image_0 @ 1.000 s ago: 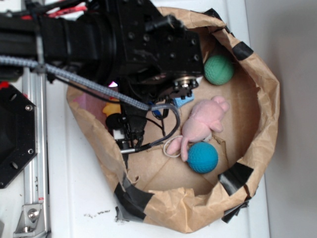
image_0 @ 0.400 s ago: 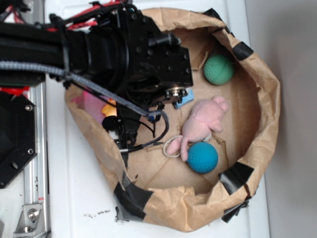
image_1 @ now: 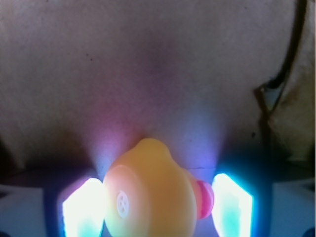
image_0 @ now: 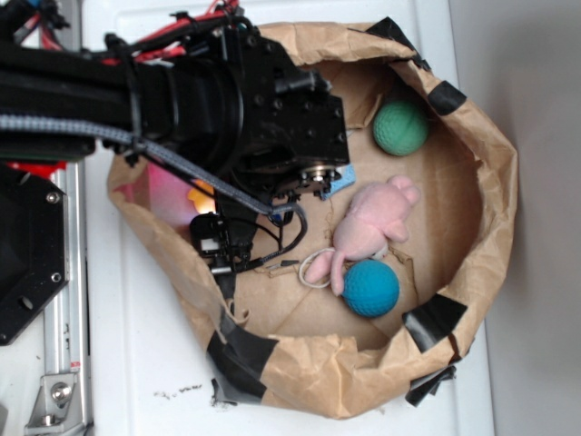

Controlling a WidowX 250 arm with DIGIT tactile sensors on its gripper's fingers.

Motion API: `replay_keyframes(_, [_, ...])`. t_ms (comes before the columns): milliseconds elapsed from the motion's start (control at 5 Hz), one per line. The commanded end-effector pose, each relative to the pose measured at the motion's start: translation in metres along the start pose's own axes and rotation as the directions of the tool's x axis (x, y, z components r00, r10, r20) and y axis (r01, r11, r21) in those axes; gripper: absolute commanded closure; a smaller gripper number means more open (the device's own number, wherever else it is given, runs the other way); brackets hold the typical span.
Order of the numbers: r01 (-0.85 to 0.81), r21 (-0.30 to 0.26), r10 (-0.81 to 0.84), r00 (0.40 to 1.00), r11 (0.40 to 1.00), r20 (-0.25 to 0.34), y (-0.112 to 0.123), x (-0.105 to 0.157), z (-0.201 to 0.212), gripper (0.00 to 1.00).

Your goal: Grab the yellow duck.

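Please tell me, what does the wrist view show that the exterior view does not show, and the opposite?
Only the wrist view shows the gripper itself: two glowing fingers stand on either side of the yellow duck, very close to its sides; contact cannot be judged.

Only the exterior view shows the green ball, the pink plush bunny, the blue ball and the whole paper bag, with the arm reaching in from the left.

Both views show the duck, though outside it is just a small yellow patch under the arm, and the brown paper of the bag.
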State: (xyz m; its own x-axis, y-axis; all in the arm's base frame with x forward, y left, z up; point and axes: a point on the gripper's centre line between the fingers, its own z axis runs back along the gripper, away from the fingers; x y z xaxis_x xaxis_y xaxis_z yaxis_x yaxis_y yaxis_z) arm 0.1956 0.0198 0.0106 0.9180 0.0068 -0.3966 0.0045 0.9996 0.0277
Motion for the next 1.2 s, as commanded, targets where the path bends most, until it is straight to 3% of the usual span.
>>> replay_keyframes(0, [-0.034,0.042,0.036,0.999,0.999,-0.028,0.008,0.002,-0.015,1.0])
replay_keyframes(200, [-0.037,0.051,0.038,0.999,0.998,-0.028,0.006,-0.002,-0.015,1.0])
replay_keyframes(400, [-0.03,0.044,0.031,1.0,0.999,-0.004,-0.001,-0.01,0.011,1.0])
replay_keyframes(600, [-0.085,-0.041,0.091,0.982,0.995,0.165,-0.001,-0.015,0.063,1.0])
replay_keyframes(800, [-0.092,-0.021,0.094,0.941,0.996,0.326,-0.011,-0.027,0.114,1.0])
replay_keyframes(1000, [-0.125,0.031,0.106,0.927,0.992,0.359,-0.016,-0.036,0.142,1.0])
